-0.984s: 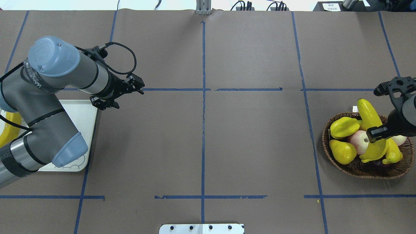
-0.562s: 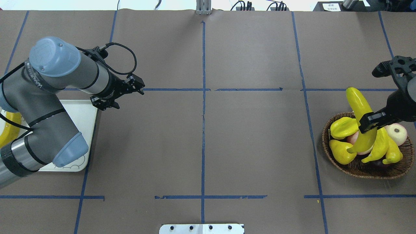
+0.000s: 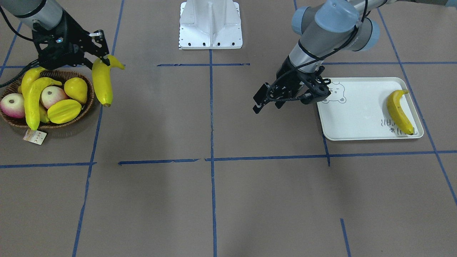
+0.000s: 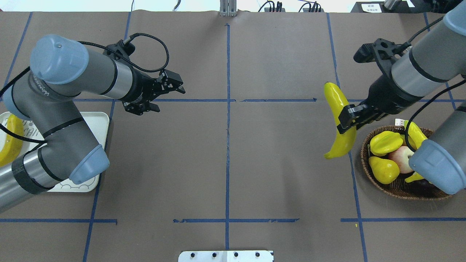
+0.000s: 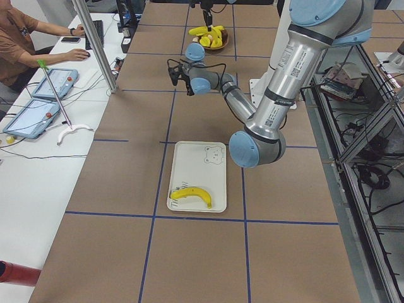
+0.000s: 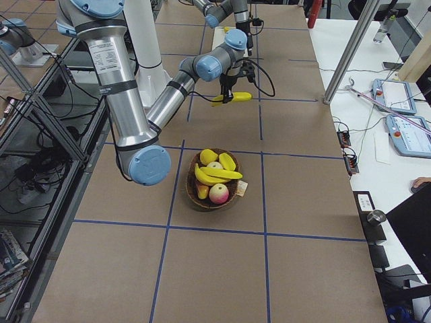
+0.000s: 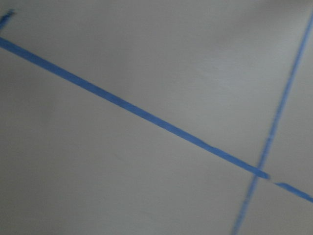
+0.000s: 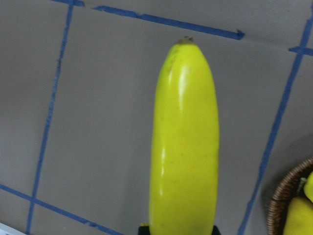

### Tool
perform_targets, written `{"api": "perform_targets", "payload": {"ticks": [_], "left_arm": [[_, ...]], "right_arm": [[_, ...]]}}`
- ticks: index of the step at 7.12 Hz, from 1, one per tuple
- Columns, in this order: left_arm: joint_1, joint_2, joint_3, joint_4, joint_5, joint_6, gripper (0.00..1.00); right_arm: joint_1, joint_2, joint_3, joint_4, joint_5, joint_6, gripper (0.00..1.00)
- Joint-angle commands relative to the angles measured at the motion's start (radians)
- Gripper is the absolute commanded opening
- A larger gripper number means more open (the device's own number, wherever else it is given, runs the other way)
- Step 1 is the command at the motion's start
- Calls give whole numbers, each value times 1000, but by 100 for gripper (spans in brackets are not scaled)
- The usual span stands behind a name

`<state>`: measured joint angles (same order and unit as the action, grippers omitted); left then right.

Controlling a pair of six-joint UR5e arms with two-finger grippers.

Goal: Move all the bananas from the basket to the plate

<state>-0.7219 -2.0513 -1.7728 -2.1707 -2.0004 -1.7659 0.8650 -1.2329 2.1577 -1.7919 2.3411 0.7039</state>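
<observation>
Carrying step: the right hand [image 4: 347,118] was clamped across the middle of one banana [image 4: 340,127], holding it clear of the bench [image 4: 276,163] just outside the rim of the wicker basket [image 4: 400,193], at the right of the overhead view.
Grip: both ends of the banana stuck out free of the jaws, and the right wrist view showed it centred. It looked a balanced hold, though the glossy skin could swivel.
Left hand: the left hand [image 4: 168,98] was spread open and empty, hovering over bare bench in the upper left of the overhead view, just past the plate's edge.
Plate: the bear-print tray [image 3: 357,114] sat at the right of the front-facing view, well apart from the basket. One placed banana [image 3: 399,112] lay beside the lettering, and the rest was bare.
Basket: two bananas [image 3: 34,103] remained, with a starfruit [image 3: 64,110], a yellow pear [image 3: 75,89] and two apples [image 3: 12,105].
Doing it well: the plate looked out of the right arm's reach, so a hand-over near the bench's centre line seemed likely. The banana should travel level, with a free end offered to the open left hand.
Risk: if the right hand let go before the left had closed, the banana would drop onto the bench.
</observation>
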Motion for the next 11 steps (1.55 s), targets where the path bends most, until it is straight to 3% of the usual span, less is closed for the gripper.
{"api": "perform_targets", "payload": {"ticks": [1,2,3,11], "left_arm": [[36,-10,23,-265,32,-199,99],[76,-39,22,-270,72,-213,99],[109,-74,24,-267,98,-214,99],[192,-151,45,-262,120,-215,99]], "right_arm": [[-88,65,-76,238,-6,263,0],[-121,87,-128,376,-17,376,0],[-154,105,-140,432,-61,429,0],[-282,208,-131,434,-169,473,1]]}}
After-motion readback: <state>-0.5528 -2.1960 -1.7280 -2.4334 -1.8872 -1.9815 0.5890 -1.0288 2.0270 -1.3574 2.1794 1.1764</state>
